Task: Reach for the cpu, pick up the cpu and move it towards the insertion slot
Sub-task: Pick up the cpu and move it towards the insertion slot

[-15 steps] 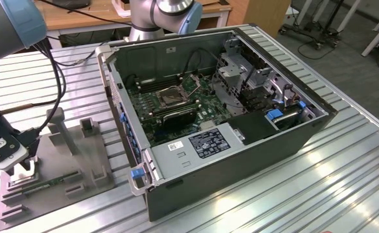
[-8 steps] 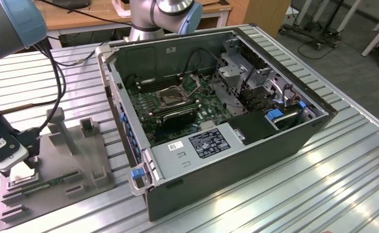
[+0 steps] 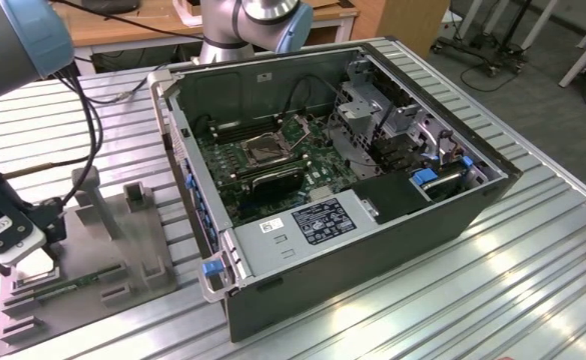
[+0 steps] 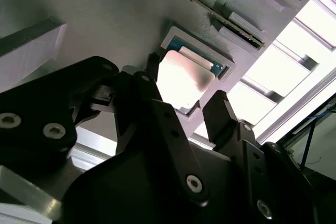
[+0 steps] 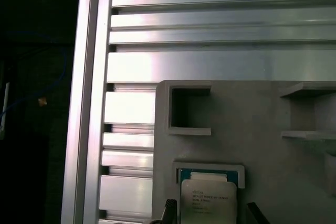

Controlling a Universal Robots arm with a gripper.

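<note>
While poised above cpu (image 4: 189, 72): gripper (image 4: 185, 85) jaws spread, astride it
Cpu: flat in tray (image 4: 131, 14) recess
Slot (image 3: 269, 148): well apart, inside case (image 3: 373, 247)

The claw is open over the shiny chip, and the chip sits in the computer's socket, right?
No. The gripper is open over the cpu, but it lies in a recess of the grey tray, not the insertion slot; the second wrist view shows it.
</note>
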